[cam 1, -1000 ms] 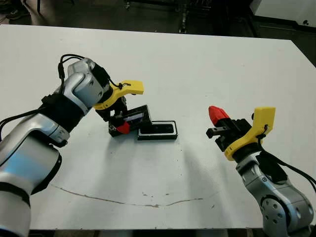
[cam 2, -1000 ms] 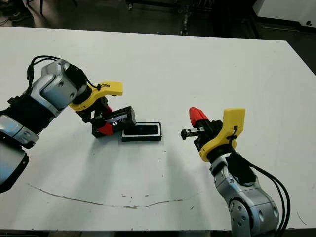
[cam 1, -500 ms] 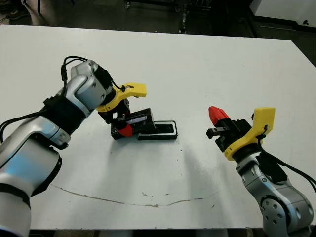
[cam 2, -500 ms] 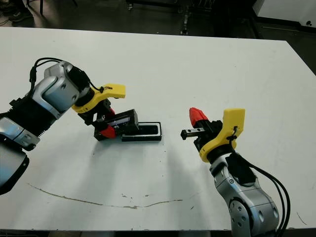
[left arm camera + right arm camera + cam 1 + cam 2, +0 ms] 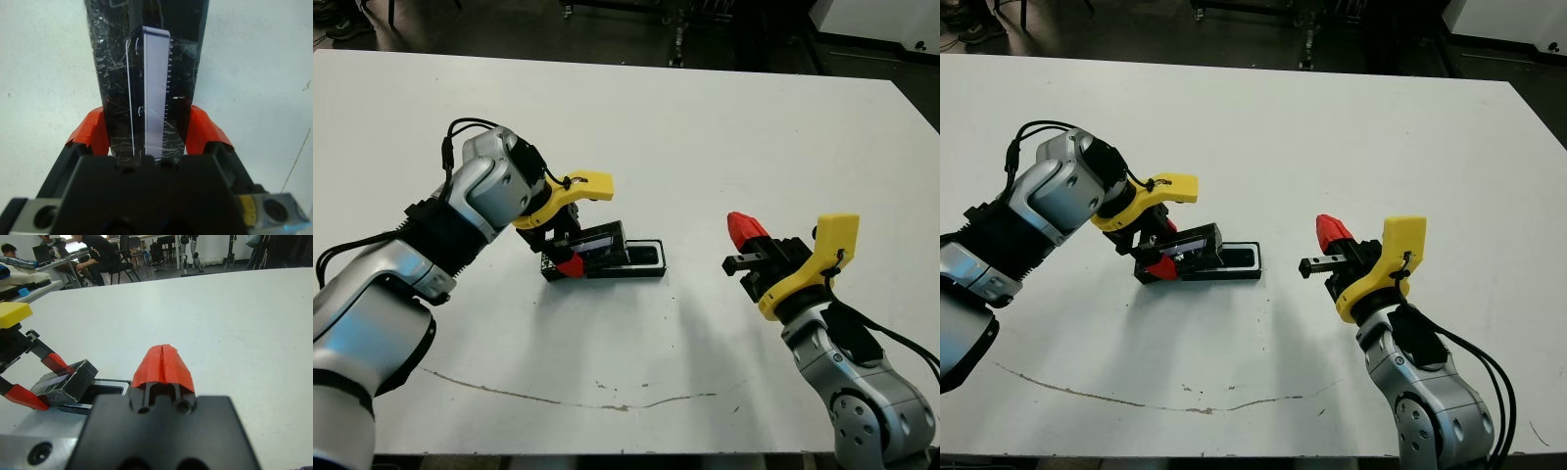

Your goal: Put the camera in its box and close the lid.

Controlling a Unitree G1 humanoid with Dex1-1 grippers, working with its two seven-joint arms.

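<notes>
Lid (image 5: 599,248) shifted over box (image 5: 646,257); R gripper (image 5: 740,231) well apart.

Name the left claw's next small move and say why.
Probably carry the lid a little further over the box, then level it. The left claw grips it tilted, covering only the box's near end; the camera lies inside.

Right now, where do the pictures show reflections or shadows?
Left wrist view: the lid has a pale printed strip, not a reflection, among its speckles, held in the left gripper. Left eye view: soft shadows fall on the table below the box and arms.
</notes>
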